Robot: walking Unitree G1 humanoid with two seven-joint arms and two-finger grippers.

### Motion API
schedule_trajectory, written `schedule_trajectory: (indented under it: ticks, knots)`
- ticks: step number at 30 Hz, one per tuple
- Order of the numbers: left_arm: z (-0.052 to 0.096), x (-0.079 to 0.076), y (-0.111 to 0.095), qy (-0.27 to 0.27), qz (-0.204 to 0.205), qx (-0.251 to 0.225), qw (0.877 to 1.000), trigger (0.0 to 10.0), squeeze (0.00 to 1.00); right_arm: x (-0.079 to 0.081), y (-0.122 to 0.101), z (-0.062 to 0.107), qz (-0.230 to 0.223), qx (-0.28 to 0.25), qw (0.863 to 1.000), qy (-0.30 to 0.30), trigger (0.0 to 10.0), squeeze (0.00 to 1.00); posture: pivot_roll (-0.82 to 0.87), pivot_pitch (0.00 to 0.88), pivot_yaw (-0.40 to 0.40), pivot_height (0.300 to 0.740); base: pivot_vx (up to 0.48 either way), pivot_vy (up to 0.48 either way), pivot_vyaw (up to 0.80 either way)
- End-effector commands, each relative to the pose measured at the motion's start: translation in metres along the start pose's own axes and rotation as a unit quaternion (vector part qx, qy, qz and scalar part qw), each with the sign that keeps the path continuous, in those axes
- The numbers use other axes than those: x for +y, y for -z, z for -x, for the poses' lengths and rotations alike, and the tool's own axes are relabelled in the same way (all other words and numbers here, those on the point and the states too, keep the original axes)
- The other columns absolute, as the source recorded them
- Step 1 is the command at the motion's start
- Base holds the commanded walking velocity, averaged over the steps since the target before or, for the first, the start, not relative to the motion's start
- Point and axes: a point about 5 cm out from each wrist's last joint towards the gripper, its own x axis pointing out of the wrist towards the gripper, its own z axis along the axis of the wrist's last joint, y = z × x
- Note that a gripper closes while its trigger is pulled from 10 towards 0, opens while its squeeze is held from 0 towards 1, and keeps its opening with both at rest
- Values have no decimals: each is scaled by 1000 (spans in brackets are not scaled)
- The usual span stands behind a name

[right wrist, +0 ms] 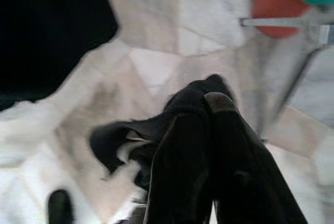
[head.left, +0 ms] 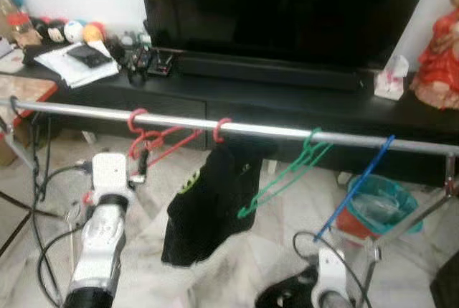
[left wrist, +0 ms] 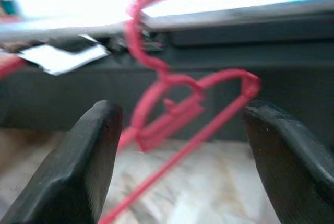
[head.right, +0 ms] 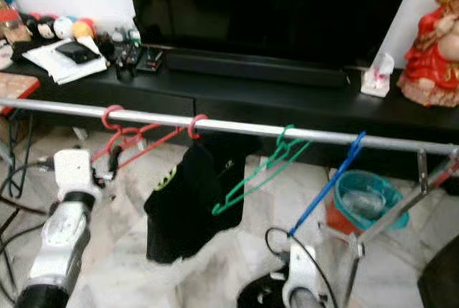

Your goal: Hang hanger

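A silver rail [head.left: 287, 133] runs across in front of me. A red hanger [head.left: 159, 141] hangs from it by its hook [left wrist: 140, 23] at the left. My left gripper [left wrist: 182, 145] is open just below the rail, with the hanger's red wire between and just beyond its fingers [left wrist: 83, 166], apparently not touching. In the head view that gripper [head.left: 138, 161] sits under the hook. My right gripper [right wrist: 209, 130] is lower than the rail, well above the floor, fingers pressed together with a black cloth [right wrist: 122, 140] bunched at their tips.
Further right on the rail hang a second red hook with a black garment [head.left: 208, 207], a green hanger [head.left: 287, 171] and a blue hanger [head.left: 358, 179]. Behind are a black TV bench [head.left: 287, 100] and TV. A teal and red bucket [head.left: 376, 211] stands on the floor at the right.
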Motion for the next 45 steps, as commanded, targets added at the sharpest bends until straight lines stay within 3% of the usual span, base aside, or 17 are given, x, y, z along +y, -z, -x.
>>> schedule_trajectory:
  ticks: [1,7,14,15,16,24,33,34,35,36,45]
  knots:
    - [2,20,5,-14,-8,23,1000,10000,0,3,1,0,-2,0,1000,-4,10000,0,91,23,-46,736,0,0,0]
    - [-6,55,20,-48,-78,101,991,10000,0,2,3,1,-4,4,1000,-6,10000,0,90,24,-44,736,0,0,0]
    - [-25,62,12,-39,-52,112,992,10000,0,1,2,1,-6,5,1000,-6,10000,0,85,17,-44,736,0,0,0]
    - [-29,62,12,-29,-43,118,992,10000,161,0,2,0,-6,5,1000,-6,10000,0,82,18,-43,736,0,0,0]
    - [-35,64,9,-17,-33,122,992,10000,1000,0,2,0,-8,5,1000,-6,10000,0,81,18,-44,736,0,0,0]
    - [-49,76,2,2,-33,142,989,10000,1000,-1,4,1,-12,9,1000,-5,10000,0,75,22,-42,736,0,0,0]
    - [-47,89,9,-1,-29,170,985,10000,1000,0,5,1,-15,12,1000,-7,10000,0,73,25,-44,736,0,0,0]
    - [-43,90,14,-5,-25,183,983,10000,494,1,4,1,-15,12,1000,-8,10000,0,71,28,-43,736,0,0,0]
    - [-42,90,16,-5,-26,186,982,10000,494,1,4,1,-16,11,1000,-9,10000,0,70,30,-43,736,0,0,0]
    - [-41,90,17,-4,-25,187,982,10000,0,1,4,1,-16,11,1000,-9,10000,0,70,30,-43,736,0,0,0]
    - [-34,73,34,36,30,209,977,10000,0,-1,2,0,-18,9,1000,-8,10000,0,67,47,-48,736,0,0,0]
